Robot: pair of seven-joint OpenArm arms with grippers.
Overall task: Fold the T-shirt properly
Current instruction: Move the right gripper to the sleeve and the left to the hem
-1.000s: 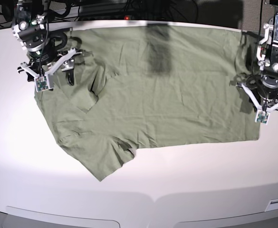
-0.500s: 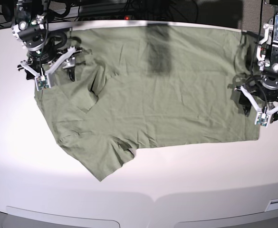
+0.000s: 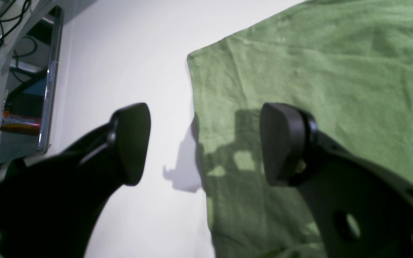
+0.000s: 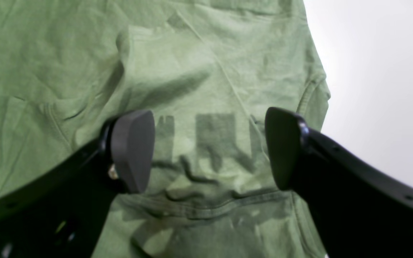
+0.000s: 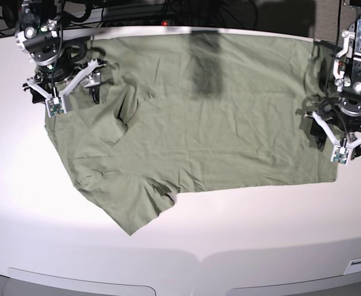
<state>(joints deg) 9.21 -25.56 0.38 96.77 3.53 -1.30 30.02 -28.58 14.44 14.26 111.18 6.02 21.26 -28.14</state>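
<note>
The T-shirt (image 5: 205,123) is lying flat on the surface (image 5: 242,228); both grippers, left (image 5: 345,139) and right (image 5: 69,80), are being held wide open and empty; edges should be pinched squarely.

1. The T-shirt (image 5: 211,117) is soft matt green cloth, finely textured and creased
2. The table (image 5: 242,222) is a smooth white surface with a faint sheen
3. The left gripper (image 3: 203,143) and right gripper (image 4: 210,148) have smooth matt black plastic-looking pads

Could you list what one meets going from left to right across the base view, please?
Right gripper with open fingers → T-shirt spread on the table → left gripper, fingers open too.
</note>
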